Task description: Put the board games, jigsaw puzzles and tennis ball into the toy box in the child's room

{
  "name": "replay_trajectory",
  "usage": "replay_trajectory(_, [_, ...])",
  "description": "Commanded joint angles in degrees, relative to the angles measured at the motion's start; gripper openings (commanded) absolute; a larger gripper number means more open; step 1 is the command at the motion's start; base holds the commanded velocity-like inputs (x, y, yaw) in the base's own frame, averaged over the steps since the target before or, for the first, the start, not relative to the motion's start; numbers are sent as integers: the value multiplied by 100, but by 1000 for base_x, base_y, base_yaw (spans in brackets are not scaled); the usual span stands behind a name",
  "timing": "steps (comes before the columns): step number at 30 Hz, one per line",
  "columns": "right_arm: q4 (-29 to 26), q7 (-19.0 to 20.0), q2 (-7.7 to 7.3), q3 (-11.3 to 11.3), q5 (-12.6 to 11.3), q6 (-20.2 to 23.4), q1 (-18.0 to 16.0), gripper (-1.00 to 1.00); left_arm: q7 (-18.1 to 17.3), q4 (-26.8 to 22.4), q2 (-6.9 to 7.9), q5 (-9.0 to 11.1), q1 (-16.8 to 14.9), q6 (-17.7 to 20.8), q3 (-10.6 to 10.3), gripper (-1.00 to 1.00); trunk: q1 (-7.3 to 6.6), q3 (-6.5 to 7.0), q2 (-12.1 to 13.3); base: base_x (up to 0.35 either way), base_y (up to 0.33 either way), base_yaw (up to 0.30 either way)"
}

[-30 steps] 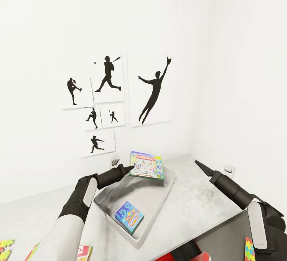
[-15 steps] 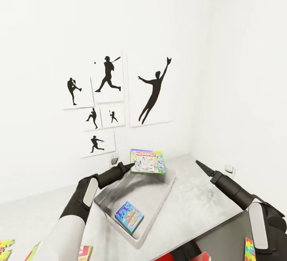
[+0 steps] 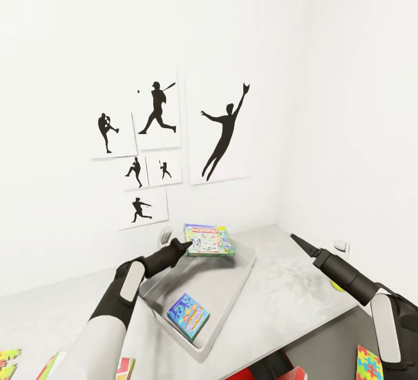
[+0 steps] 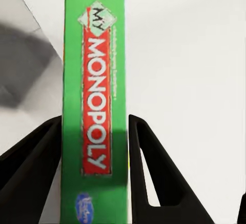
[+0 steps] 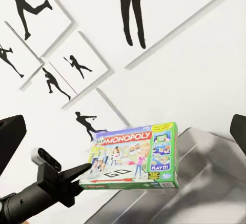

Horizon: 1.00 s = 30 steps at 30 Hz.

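Observation:
My left gripper [image 3: 187,246] is shut on the edge of the white-and-green board game [image 3: 209,240], a Monopoly box, and holds it nearly flat in the air over the far end of the grey toy box [image 3: 235,287]. The left wrist view has both fingers [image 4: 36,152] pressed against the box's green side [image 4: 95,106]. A blue board game [image 3: 188,315] lies inside the toy box. My right gripper [image 3: 298,242] hovers open to the right of the toy box, over the table [image 3: 278,287]. In the right wrist view the held box [image 5: 136,157] hangs over the toy box [image 5: 210,183].
Colourful jigsaw puzzles lie at the lower right [image 3: 369,362] and lower left [image 3: 8,359] edges. A red-and-white card box [image 3: 124,366] lies at the bottom. A yellow-green sliver [image 3: 336,284] peeks from behind my right arm. Wall posters [image 3: 157,136] hang behind the table.
The left gripper has carried the Monopoly box slightly left and levelled it flatter over the toy box. The right arm has shifted right and lower, uncovering the yellow-green sliver.

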Motion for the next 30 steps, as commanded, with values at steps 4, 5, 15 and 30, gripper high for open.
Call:
replay_trajectory(4, [2, 8, -1, -5, -21, 38, -3, 100, 523, 156, -7, 262, -4, 38, 16, -100, 2, -2, -5, 0, 0, 0])
replay_trajectory(5, [2, 8, 0, -5, -21, 38, -3, 100, 629, 177, -7, 293, -4, 37, 14, -100, 2, -2, -5, 0, 0, 0])
replay_trajectory(15, [2, 8, -1, -5, -13, 39, -3, 100, 838, 441, -7, 439, -4, 83, -27, -100, 2, -2, -5, 0, 0, 0])
replay_trajectory(30, [9, -1, -2, -5, -14, 39, -3, 100, 923, 741, -7, 963, -8, 31, -59, -100, 2, -2, -5, 0, 0, 0])
